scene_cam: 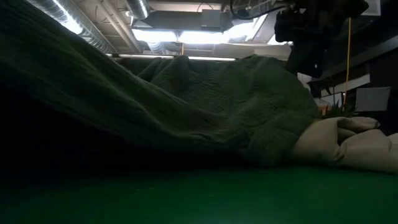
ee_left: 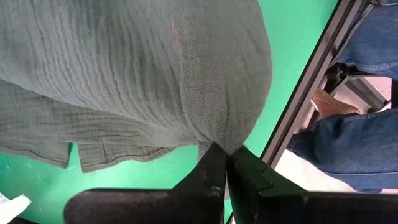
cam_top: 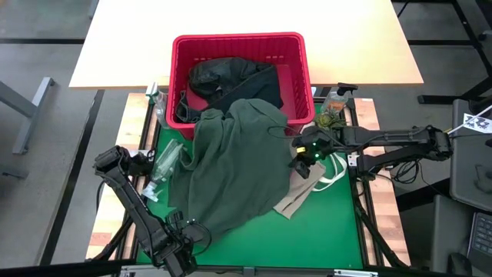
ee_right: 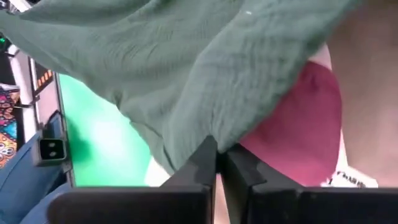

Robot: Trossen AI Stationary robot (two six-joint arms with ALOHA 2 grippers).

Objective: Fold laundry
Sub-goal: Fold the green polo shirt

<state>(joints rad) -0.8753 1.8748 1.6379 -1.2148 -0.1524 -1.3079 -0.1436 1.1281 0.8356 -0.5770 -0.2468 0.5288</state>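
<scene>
High view: my left gripper (cam_top: pixel 201 233) sits at the near edge of the green mat (cam_top: pixel 323 231), its fingers pinched on the lower hem of the olive-green shirt (cam_top: pixel 234 165). My right gripper (cam_top: pixel 302 158) is at the shirt's right edge, beside the tan top (cam_top: pixel 304 192), and is likewise clamped on the shirt's fabric. The shirt drapes from the front rim of the red basket (cam_top: pixel 296 73) down across the mat toward the left gripper. Black garments (cam_top: pixel 223 77) remain inside the basket. A clear bottle (cam_top: pixel 165 161) lies on the mat just left of the shirt.

Left wrist view: my two dark fingers (ee_left: pixel 211 168) meet with a fold of the crinkled green shirt (ee_left: pixel 137 68) caught between their tips. A person's jeans-clad legs (ee_left: pixel 345 137) show beyond the table frame.

Right wrist view: my fingers (ee_right: pixel 202 158) are closed on the shirt's edge (ee_right: pixel 186 74); the red basket shows beyond the shirt, next to the pale tabletop.

Low view: the shirt (scene_cam: pixel 205 106) slopes down to the mat, touching the bunched tan top (scene_cam: pixel 348 143) at the right.
</scene>
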